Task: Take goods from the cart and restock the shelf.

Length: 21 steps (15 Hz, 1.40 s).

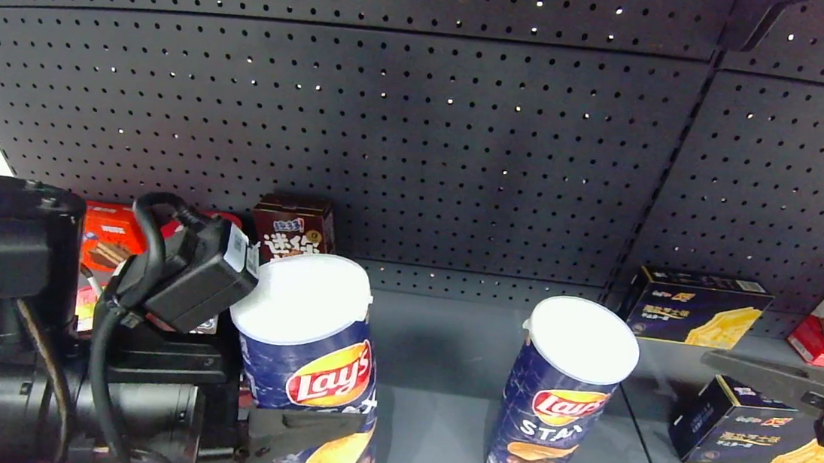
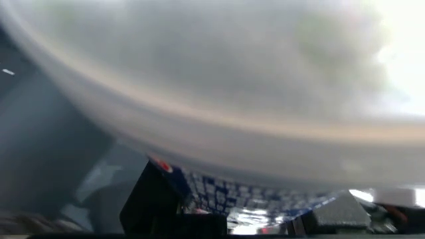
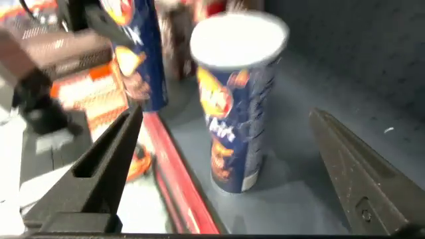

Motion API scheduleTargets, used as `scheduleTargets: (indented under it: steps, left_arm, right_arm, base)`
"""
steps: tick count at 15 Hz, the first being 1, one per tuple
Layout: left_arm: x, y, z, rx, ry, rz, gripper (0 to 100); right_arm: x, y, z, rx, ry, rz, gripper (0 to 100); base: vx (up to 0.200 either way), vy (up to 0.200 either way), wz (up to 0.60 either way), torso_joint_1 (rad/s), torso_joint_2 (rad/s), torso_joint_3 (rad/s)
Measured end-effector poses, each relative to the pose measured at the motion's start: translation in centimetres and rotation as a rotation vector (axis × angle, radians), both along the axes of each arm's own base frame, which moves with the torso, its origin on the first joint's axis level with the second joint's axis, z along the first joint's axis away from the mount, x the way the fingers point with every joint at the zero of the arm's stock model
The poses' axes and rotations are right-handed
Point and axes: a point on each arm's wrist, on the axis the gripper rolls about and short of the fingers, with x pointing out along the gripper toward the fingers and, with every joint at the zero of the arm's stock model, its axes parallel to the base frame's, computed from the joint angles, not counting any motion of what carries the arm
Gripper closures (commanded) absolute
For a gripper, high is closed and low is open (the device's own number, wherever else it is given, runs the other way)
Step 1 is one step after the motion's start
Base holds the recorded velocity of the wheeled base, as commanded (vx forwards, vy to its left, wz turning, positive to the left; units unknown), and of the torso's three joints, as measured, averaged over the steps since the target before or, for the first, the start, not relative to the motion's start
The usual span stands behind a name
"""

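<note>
**Gripping a chip can at the shelf front**

We show the held chip can (image 1: 309,361), a tall tube with a white lid. It leans slightly at the front left of the shelf (image 1: 445,356), clamped across its middle by the left gripper (image 1: 303,424). We cannot tell whether its base touches the board. We judge it light and stiff lengthwise, yet thin-walled, glossy and filled with brittle chips. We therefore favour a moderate squeeze across the middle of the tube, never on the snap-on lid. Being tall and narrow, it likely tips easily when set down. A second chip can (image 1: 561,405) stands upright to its right, well apart. The right gripper (image 1: 702,415) hangs at the right with fingers spread, holding nothing, near a dark blue box (image 1: 747,445). Against the pegboard (image 1: 420,149) we note a brown box (image 1: 293,229) and another blue box (image 1: 699,308).
</note>
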Motion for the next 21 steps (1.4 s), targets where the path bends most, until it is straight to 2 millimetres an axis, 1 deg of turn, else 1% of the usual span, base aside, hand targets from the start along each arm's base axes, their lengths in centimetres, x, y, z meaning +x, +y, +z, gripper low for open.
scheduleTargets:
  steps: [3, 6, 8, 11, 13, 15, 18, 21]
  left_arm:
    - [0.9, -0.4, 0.2, 0.034, -0.039, 0.071, 100]
    - [2.3, -1.0, 0.5, 0.044, -0.079, 0.142, 100]
    - [3.5, -1.8, 0.6, 0.028, -0.107, 0.152, 100]
    - [6.0, -3.5, 1.4, 0.009, -0.137, 0.158, 100]
    - [8.0, -4.8, 2.6, -0.017, -0.173, 0.162, 100]
    - [9.6, -6.1, 2.3, -0.008, -0.185, 0.18, 100]
    - [11.0, -7.4, 1.5, -0.017, -0.195, 0.161, 100]
    - [11.8, -7.5, 0.8, -0.022, -0.174, 0.118, 100]
  right_arm:
    - [-0.6, -0.4, 0.9, 0.028, -0.046, -0.033, 0]
    - [-1.0, -0.9, 1.0, 0.042, -0.05, -0.056, 0]
    - [-1.1, -1.1, 1.0, 0.061, -0.032, -0.068, 0]
    - [-1.2, -1.2, 1.0, 0.064, -0.032, -0.073, 0]
    - [-1.2, -1.3, 0.8, 0.063, -0.027, -0.076, 0]
    - [-1.2, -1.3, 0.7, 0.063, -0.024, -0.076, 0]
    - [-1.2, -1.3, 0.7, 0.062, -0.021, -0.076, 0]
    - [-1.1, -1.2, 0.6, 0.058, -0.014, -0.073, 0]
  base:
    - [0.0, 0.0, 0.0, 0.0, 0.0, 0.0]
    - [0.0, 0.0, 0.0, 0.0, 0.0, 0.0]
    - [0.0, 0.0, 0.0, 0.0, 0.0, 0.0]
    - [0.0, 0.0, 0.0, 0.0, 0.0, 0.0]
    - [0.0, 0.0, 0.0, 0.0, 0.0, 0.0]
    - [0.0, 0.0, 0.0, 0.0, 0.0, 0.0]
    - [0.0, 0.0, 0.0, 0.0, 0.0, 0.0]
    - [0.0, 0.0, 0.0, 0.0, 0.0, 0.0]
